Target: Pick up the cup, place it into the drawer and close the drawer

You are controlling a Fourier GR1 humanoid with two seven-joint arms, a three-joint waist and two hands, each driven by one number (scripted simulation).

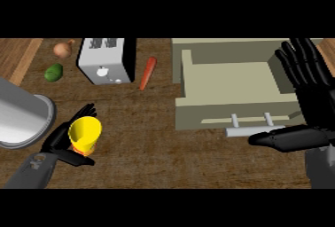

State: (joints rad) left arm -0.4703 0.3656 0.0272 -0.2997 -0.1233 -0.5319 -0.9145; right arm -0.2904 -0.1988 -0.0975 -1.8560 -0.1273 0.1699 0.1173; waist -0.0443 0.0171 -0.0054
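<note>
Not yet gripped by the left robot hand (65, 144), fingers open round it, yellow cup (85, 133) standing on the worktop (150, 146), well apart from the open drawer (229, 95); right robot hand (304, 106) spread wide beside the drawer handle (252, 130); placing and closing not yet done.

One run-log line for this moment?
left robot hand: open around yellow cup | right robot hand: open by drawer | drawer: open

Glossy yellow cup (85, 131); matt beige drawer (229, 91); rough wood counter (150, 146).
</note>
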